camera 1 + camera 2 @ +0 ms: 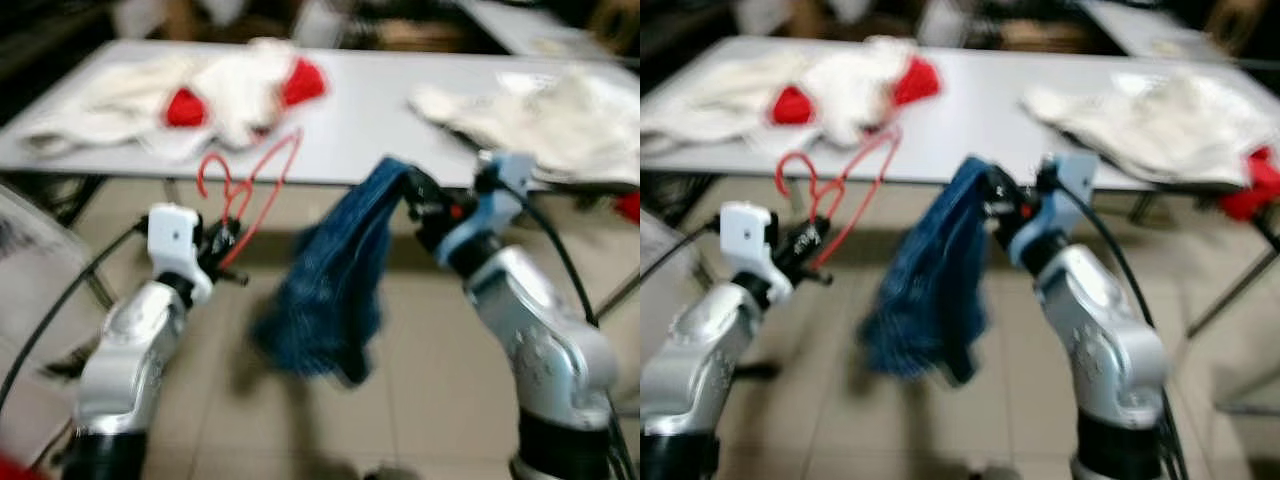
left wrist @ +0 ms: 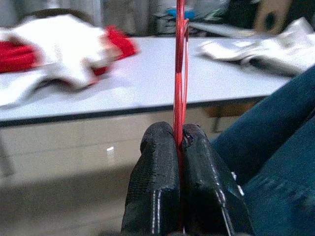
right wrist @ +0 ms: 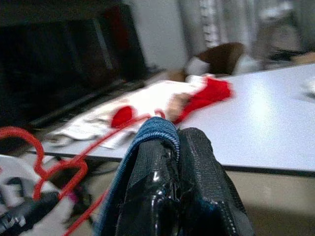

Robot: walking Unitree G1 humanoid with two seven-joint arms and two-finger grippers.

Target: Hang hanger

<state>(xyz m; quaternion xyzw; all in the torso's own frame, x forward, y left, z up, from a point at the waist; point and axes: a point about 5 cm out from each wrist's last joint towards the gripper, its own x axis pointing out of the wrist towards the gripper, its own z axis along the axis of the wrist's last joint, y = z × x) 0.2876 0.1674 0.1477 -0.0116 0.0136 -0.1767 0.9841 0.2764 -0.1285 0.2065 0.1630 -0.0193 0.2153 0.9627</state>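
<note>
A thin red wire hanger [image 1: 250, 185] stands up from my left gripper [image 1: 228, 243], whose fingers [image 2: 157, 182] are shut on its lower end; its hook curls at the upper left. My right gripper [image 1: 415, 195] is shut on the top edge of a dark blue denim garment [image 1: 330, 290], which hangs down between my two arms above the tiled floor. In the right wrist view the blue cloth [image 3: 155, 130] folds over the closed fingers [image 3: 197, 187], with the hanger [image 3: 59, 162] off to the side.
A grey table [image 1: 350, 110] stands just ahead, its near edge behind both grippers. White and red garments [image 1: 230, 90] lie on its left part, a white garment [image 1: 560, 120] on its right. Beige floor tiles lie below.
</note>
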